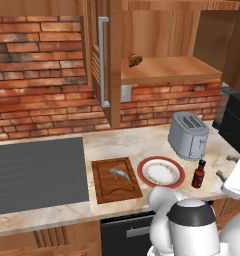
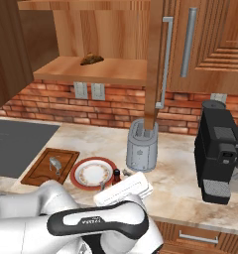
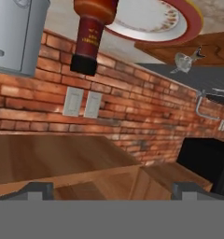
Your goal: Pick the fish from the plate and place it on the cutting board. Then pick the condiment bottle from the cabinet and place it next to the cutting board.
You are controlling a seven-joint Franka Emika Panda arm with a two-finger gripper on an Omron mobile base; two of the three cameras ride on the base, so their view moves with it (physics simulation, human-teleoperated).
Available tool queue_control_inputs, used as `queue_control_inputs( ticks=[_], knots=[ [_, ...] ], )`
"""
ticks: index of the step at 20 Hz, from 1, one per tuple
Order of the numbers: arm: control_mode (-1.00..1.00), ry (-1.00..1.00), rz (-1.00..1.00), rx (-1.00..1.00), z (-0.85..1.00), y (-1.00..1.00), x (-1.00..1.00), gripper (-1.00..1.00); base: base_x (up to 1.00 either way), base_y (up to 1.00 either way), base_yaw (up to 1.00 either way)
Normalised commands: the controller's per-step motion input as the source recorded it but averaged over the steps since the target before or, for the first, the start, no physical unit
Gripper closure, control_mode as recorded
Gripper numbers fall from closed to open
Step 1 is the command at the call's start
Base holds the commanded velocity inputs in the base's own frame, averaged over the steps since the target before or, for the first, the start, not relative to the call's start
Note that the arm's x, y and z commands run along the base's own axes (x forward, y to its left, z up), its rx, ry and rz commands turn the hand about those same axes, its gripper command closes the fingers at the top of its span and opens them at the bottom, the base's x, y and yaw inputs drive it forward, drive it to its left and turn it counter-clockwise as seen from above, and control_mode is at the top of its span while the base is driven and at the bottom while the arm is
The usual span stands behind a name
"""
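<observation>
Brick-backed kitchen, marble worktop [image 1: 122,142] across the middle of the left base view. Fish [image 1: 120,174] lies on the cutting board [image 1: 116,180], lower centre, so the first half looks done; plate [image 1: 161,172] just right of the board is bare. Condiment bottle [image 1: 198,174] stands upright on the worktop just right of the plate, below the toaster [image 1: 188,135], near the board's side but with the plate between, probably meant as its place next to the board. Cabinet [image 1: 167,70] at upper centre is open, with a small brown lump [image 1: 135,60] on its shelf. Hand [image 3: 112,189] has its fingertips spread wide at the bottom of the hand view, holding nothing; that view is rolled over, bottle hanging cap-down at top, well apart from the tips. Judgement: bottle released, task about finished.
</observation>
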Motion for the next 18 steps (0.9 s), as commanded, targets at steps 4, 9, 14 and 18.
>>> queue_control_inputs(
  ticks=[4,9,14,18],
  knots=[
    [-1.00,0.00,0.00,0.00,0.21,0.00,-0.22,-1.00,0.00,0.00,0.00],
    [-1.00,-0.02,0.00,0.00,0.13,0.00,-0.40,-1.00,0.00,0.00,0.00],
    [-1.00,-0.03,0.00,0.00,0.20,0.00,-0.45,-1.00,0.00,0.00,0.00],
    [-1.00,-0.01,0.00,0.00,0.30,0.00,-0.42,-1.00,0.00,0.00,0.00]
  ],
)
